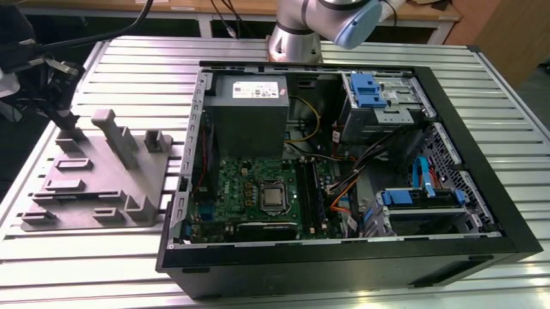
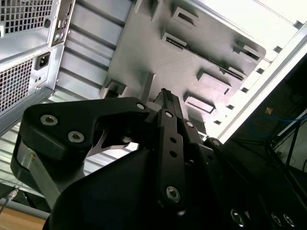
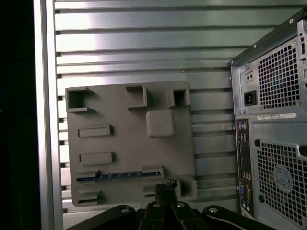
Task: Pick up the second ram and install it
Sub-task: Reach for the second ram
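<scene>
The second ram (image 3: 119, 176) is a thin dark strip with a bluish edge. It stands on its edge in a long slot of the grey fixture block (image 3: 120, 143). My gripper (image 3: 166, 184) hangs high above the fixture. In the second wrist view its black fingers (image 2: 165, 115) are pressed together into one narrow tip, with nothing between them. In the exterior view the gripper (image 1: 64, 119) is at the far end of the fixture (image 1: 94, 187), at the exterior view's left of the open computer case (image 1: 344, 264).
The fixture carries a tall post (image 1: 112, 132) and several raised brackets. The case's perforated rear panel (image 3: 273, 124) stands close beside the fixture. Inside the case are the green motherboard (image 1: 257, 193), a grey power supply (image 1: 249, 109) and blue drive bays (image 1: 369, 90). The table is ribbed metal (image 1: 86, 257).
</scene>
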Robot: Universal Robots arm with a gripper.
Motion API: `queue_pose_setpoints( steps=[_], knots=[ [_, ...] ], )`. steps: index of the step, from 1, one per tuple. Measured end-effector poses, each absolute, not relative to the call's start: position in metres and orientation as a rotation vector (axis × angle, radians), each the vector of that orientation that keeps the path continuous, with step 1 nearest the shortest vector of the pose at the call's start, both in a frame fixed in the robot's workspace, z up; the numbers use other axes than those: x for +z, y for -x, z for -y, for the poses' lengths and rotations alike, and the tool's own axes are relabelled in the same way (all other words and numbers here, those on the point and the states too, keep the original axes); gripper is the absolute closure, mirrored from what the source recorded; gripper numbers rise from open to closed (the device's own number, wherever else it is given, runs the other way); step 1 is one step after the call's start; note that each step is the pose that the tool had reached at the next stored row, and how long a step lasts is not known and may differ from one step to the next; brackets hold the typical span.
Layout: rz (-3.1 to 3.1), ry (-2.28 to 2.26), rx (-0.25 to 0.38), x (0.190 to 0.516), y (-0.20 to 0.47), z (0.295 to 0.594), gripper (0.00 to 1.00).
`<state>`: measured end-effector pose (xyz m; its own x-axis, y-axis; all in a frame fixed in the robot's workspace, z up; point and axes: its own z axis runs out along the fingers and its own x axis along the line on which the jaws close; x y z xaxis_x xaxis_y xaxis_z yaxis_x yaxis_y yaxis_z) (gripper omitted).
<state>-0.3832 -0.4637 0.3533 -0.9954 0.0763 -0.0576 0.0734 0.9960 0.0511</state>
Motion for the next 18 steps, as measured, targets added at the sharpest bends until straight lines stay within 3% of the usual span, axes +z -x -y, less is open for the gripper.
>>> queue_pose_setpoints(
  steps=[18],
  knots=[
    [-3.079,-0.116,0.076,0.323,0.410,0.468,0.90]
  ],
)
